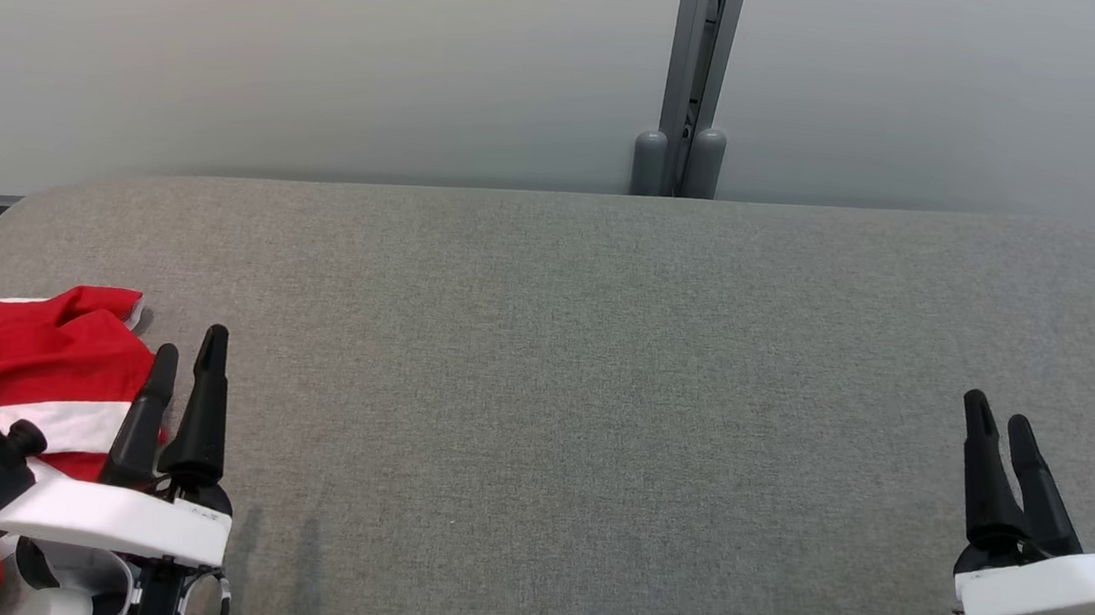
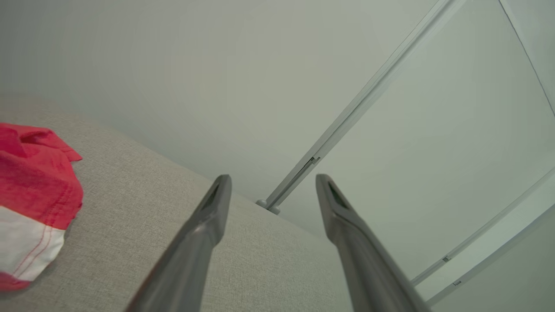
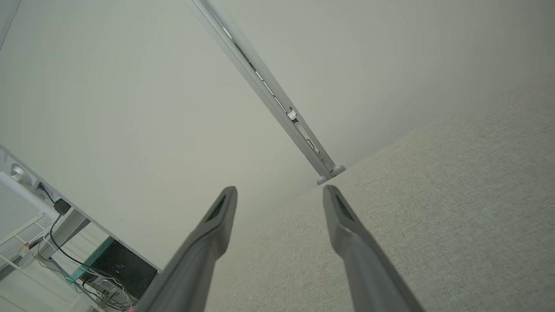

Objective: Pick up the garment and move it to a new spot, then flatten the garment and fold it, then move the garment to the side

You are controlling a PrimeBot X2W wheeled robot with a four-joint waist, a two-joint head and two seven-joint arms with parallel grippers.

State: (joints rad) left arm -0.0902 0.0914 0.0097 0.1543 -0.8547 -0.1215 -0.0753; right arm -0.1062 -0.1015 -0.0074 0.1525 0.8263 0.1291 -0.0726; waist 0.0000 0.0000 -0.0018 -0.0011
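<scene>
The garment (image 1: 9,366) is red with a white band and lies crumpled at the table's near left corner; the left wrist view catches its edge (image 2: 34,195) at the far left. My left gripper (image 1: 190,345) stands open just right of it, fingers pointing away over the grey cloth, with nothing between them. In its own wrist view the left gripper (image 2: 273,184) shows a wide empty gap. At the near right my right gripper (image 1: 997,414) is open and empty, far from the garment. Its wrist view shows the same right gripper (image 3: 279,195) with spread fingers.
A grey fabric-covered table (image 1: 562,369) spreads across the view, with rounded far corners. A pale wall with a grey vertical post (image 1: 695,81) stands behind it. Cables and a dark box (image 3: 117,273) show beyond the table's left side.
</scene>
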